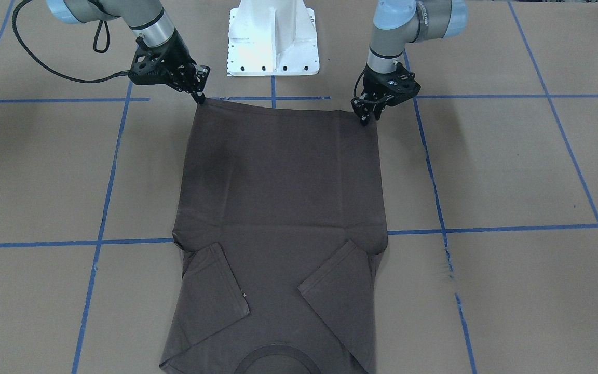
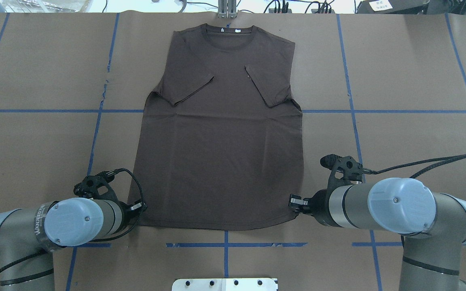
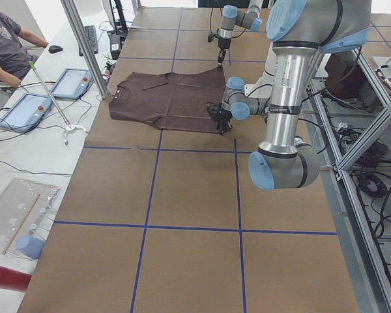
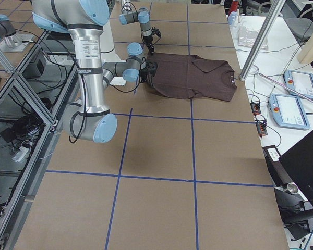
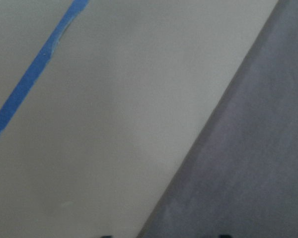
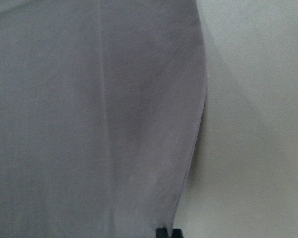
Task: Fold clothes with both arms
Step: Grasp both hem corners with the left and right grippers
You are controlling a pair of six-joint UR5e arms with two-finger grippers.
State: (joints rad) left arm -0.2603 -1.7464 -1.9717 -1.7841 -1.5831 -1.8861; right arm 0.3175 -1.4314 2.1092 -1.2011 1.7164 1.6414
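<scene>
The dark brown-grey T-shirt (image 1: 283,197) lies on the brown table with one hem corner lifted, collar (image 2: 227,36) at the far side and both sleeves folded in over the chest. My left gripper (image 1: 365,120) is down at its hem corner. In the left wrist view its fingertips (image 5: 107,236) stand apart at the bottom edge, with the shirt's edge (image 5: 248,173) between them, so it is open. My right gripper (image 1: 200,97) is at the other hem corner. The right wrist view shows its tips (image 6: 169,232) together on the shirt's edge (image 6: 89,124). Both also show in the overhead view, left gripper (image 2: 140,208) and right gripper (image 2: 293,201).
The white base pedestal (image 1: 273,41) stands just behind the hem. Blue tape lines (image 2: 95,137) cross the table. A seated operator (image 3: 3,39), two tablets (image 3: 26,111) and a metal post (image 3: 85,45) are beyond the collar end.
</scene>
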